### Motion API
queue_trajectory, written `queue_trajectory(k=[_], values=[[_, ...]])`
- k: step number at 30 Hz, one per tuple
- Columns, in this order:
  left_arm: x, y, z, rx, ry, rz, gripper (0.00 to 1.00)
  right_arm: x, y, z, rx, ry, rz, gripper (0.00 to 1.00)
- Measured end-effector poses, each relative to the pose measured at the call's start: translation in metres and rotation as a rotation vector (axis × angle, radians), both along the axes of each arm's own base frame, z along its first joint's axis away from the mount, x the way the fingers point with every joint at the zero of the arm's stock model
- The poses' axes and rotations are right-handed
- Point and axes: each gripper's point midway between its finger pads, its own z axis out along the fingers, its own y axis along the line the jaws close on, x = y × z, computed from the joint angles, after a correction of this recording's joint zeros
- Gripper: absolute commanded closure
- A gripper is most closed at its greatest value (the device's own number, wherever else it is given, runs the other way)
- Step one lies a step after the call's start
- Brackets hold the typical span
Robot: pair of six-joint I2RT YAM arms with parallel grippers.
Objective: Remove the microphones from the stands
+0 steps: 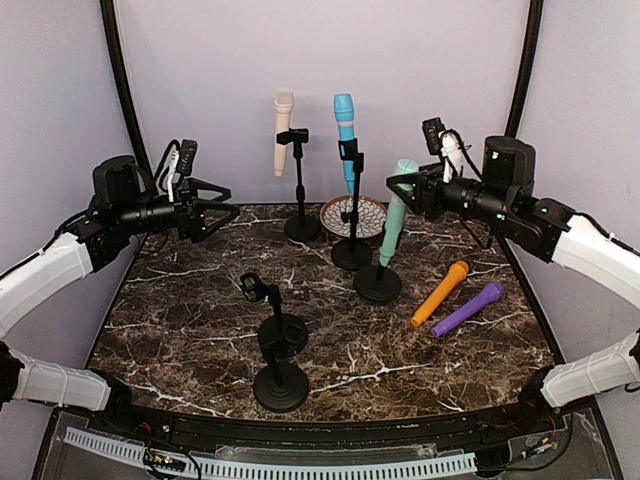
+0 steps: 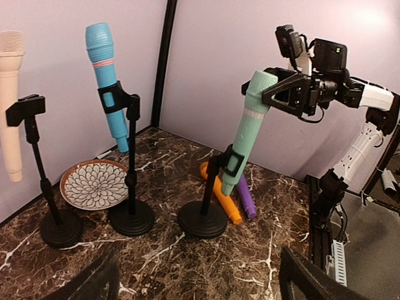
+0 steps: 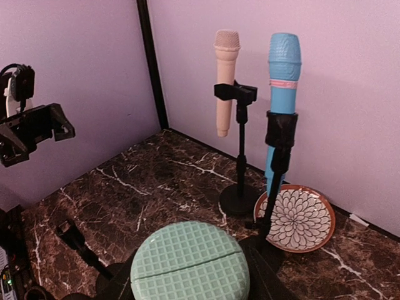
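Most of the mint microphone (image 3: 190, 262) is cut off, clamped in right end effector (image 1: 403, 181); left end effector (image 1: 232, 202) spread apart.

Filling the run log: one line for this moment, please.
right gripper: shut on mint microphone head | microphone: in stand clip | left gripper: open, empty

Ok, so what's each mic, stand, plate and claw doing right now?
Cream mic: clipped upright.
Blue mic: clipped, nearly upright.
Green mic: clipped, tilted, head gripped.
Orange mic: lying flat.
Purple mic: lying flat beside it.
Front stand: empty.
Stand behind it: empty.
Plate: empty.
Left gripper: open, holding nothing.
Right gripper: shut on green mic.
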Motion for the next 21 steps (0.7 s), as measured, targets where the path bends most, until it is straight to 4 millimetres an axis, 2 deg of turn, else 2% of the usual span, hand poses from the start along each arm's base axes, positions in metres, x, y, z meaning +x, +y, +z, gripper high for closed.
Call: queue_trajectory(k=[3,6,15,17,18,21], values=[[-0.008,-0.010,-0.002,-0.008,0.004,-0.075,0.11,-0.021,0.021,-0.027,-0.011,0.070,0.126,0.93],[-0.016,-0.021,-0.008,-0.007,0.019,-0.134,0.11,-0.039,0.043,-0.042,-0.013,0.114,0.234,0.93],[-0.019,-0.027,-0.013,0.006,0.011,-0.169,0.11,-0.065,0.090,-0.052,-0.015,0.078,0.428,0.91],[-0.019,-0.027,-0.014,0.011,-0.001,-0.170,0.11,-0.069,0.097,-0.053,-0.027,0.061,0.449,0.85],[-0.019,-0.027,-0.014,0.014,-0.006,-0.171,0.11,-0.071,0.100,-0.054,-0.036,0.054,0.459,0.78],[-0.019,-0.027,-0.016,0.022,-0.011,-0.170,0.11,-0.077,0.106,-0.056,-0.058,0.036,0.480,0.48]])
